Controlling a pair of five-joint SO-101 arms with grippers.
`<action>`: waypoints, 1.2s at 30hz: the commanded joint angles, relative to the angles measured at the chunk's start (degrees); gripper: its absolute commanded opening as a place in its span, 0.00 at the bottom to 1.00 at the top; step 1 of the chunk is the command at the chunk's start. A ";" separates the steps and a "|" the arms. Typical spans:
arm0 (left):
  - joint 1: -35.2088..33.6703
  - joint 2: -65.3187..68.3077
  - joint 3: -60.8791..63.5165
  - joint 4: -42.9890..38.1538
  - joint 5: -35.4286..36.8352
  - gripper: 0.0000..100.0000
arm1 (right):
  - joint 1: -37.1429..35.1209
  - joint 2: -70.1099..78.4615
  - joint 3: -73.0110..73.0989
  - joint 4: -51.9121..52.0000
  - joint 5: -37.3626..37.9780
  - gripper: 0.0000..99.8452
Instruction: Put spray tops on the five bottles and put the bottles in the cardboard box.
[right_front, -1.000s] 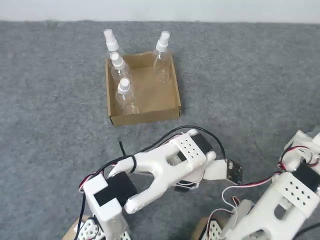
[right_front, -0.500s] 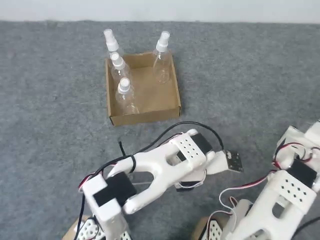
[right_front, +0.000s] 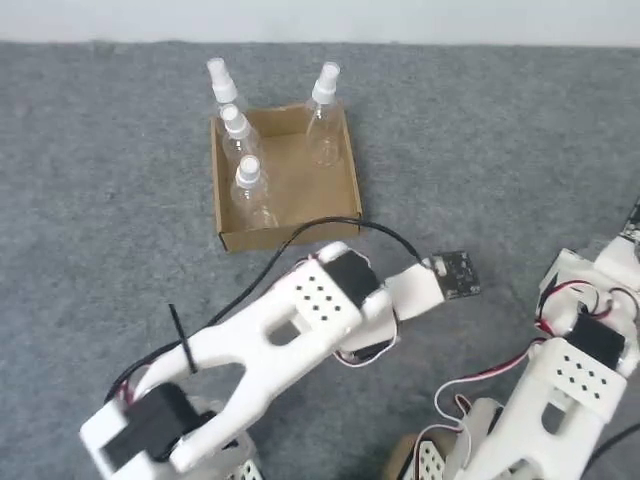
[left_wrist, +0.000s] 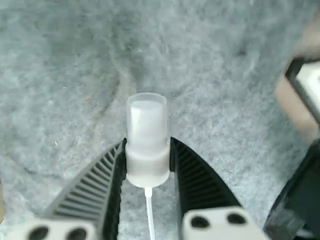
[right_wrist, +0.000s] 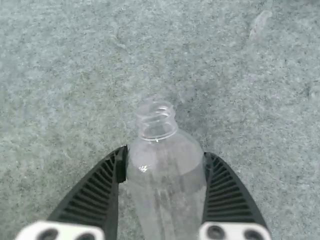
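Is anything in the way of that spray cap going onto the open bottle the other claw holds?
Nothing visible does. The bottle in the right gripper has an open, bare mouth, and the spray top is clamped in the left gripper. Beyond both lies grey carpet.

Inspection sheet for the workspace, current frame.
Surface: grey carpet.
Job's things: cardboard box; four capped bottles at it, the rearmost's footing hidden; one spray top; one uncapped bottle.
Clutter: nothing seen.
Grippers: left gripper shut on the spray top; right gripper shut on the uncapped bottle.
Cables: black cable arcs over an arm; red and white wires by the other.
Surroundings: pale wall behind.
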 joint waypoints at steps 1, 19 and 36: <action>-0.09 -7.03 0.04 0.35 6.24 0.01 | -1.01 -2.59 -5.10 0.57 -0.70 0.08; -0.26 -18.02 1.63 -2.46 25.85 0.01 | -14.37 -2.59 -4.75 2.95 -4.40 0.08; -1.23 -18.20 1.54 -5.80 35.52 0.01 | -26.42 -2.59 -3.25 5.05 -4.75 0.08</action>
